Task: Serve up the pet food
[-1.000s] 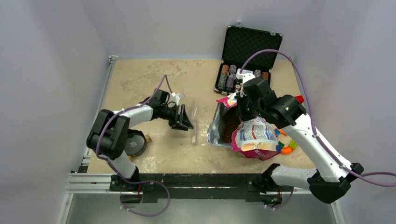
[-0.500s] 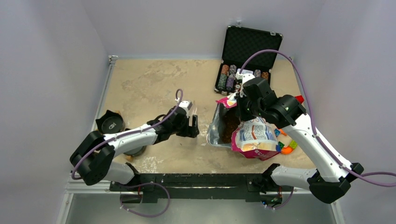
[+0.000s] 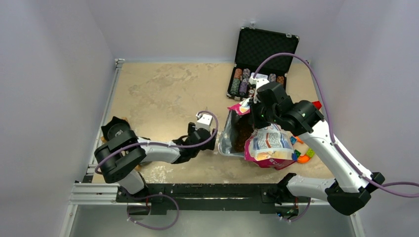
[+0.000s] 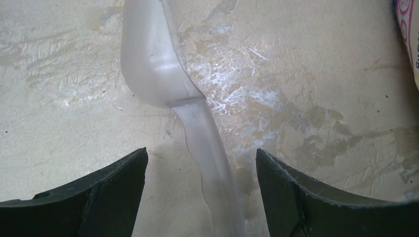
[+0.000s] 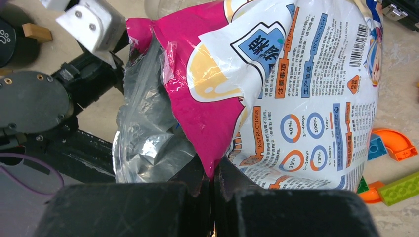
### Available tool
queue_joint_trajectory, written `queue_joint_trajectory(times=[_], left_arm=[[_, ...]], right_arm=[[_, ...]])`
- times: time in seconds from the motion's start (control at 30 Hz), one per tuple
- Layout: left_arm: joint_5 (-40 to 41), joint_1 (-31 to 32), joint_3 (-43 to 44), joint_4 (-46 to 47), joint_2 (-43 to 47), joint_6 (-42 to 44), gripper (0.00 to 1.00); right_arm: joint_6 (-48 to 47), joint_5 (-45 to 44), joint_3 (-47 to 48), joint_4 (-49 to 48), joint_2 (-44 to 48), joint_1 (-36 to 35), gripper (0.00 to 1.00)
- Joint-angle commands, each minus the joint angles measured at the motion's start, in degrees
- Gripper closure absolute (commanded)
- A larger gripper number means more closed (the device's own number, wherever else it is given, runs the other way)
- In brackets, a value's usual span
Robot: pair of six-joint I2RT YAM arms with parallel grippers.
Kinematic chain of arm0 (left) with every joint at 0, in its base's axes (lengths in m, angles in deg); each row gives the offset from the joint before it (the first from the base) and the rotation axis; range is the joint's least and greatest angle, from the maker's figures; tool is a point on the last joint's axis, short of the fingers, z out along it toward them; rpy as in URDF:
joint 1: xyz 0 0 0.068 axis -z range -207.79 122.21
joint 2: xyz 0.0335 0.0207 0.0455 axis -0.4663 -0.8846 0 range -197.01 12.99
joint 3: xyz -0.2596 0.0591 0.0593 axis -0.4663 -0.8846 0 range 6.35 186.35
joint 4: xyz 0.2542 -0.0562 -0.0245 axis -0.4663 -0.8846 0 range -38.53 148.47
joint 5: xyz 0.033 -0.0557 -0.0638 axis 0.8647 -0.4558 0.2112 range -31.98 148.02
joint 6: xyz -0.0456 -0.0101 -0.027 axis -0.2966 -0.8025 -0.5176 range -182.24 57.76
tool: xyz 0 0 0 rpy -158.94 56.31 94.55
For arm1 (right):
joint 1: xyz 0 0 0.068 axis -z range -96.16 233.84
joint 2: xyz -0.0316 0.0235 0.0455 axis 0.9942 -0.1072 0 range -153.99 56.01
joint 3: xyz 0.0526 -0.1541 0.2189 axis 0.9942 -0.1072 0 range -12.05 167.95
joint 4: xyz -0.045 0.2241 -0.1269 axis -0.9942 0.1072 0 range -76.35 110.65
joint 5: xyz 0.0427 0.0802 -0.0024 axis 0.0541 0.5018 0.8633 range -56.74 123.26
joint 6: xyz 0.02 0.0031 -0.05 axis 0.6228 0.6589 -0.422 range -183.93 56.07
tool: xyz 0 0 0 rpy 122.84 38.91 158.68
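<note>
- At 8 o'clock from the middle of the table (image 3: 158,89), near its left edge, you have a black bowl (image 3: 117,131). Its near side is partly hidden by the left arm.
- Your left gripper (image 4: 201,158) reaches low over the table toward 3 o'clock. Its jaws are spread wide and it has hold of nothing.
- A clear plastic scoop (image 4: 158,64) lies on the table under that gripper. In the left wrist view its cup sits at 11 o'clock and its handle runs down between the two fingers (image 4: 113,187). Bare table shows on either side of the handle, so neither finger touches it.
- Just right of that, at 4 o'clock from the table's middle, the food bag (image 3: 269,143) rests with its silver-lined mouth open toward 9 o'clock.
- The pet food (image 3: 242,132) shows as a dark brown mass inside that open mouth.
- Your right gripper (image 5: 213,180) is pinched tight on the bag's pink top edge, with its fingers pressed together on the foil.
- At 1 o'clock, an open black poker chip case (image 3: 262,54) stands with its lid raised and stacks of chips in its tray.
- Coloured toy bricks (image 3: 304,155) lie just beside the bag, at its 4 o'clock.
</note>
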Motion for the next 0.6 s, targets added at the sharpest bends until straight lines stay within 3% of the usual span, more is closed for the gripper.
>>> queue_joint_trajectory(times=[0.0,0.17,0.23,0.37,0.57], left_arm=[[14.8,5.8,-2.2,11.5,-1.8,7.2,0.18],[19.1,6.9,-7.1,29.3,-9.8,10.8,0.26],[18.8,6.8,-7.2,38.9,-14.9,15.0,0.34],[19.8,6.9,-6.4,48.1,-23.4,12.9,0.5],[22.1,6.9,-6.6,52.7,-30.6,9.0,0.87]], right_arm=[[1.7,7.1,2.2,-5.1,0.3,-0.7,1.0],[0.7,8.8,3.4,-3.3,-1.7,-0.7,1.0],[0.5,9.0,3.6,-2.7,-1.6,-0.7,1.0],[0.2,9.7,2.8,-2.1,-0.8,-0.7,1.0],[-2.0,9.6,6.1,-0.2,-0.3,-0.7,1.0]])
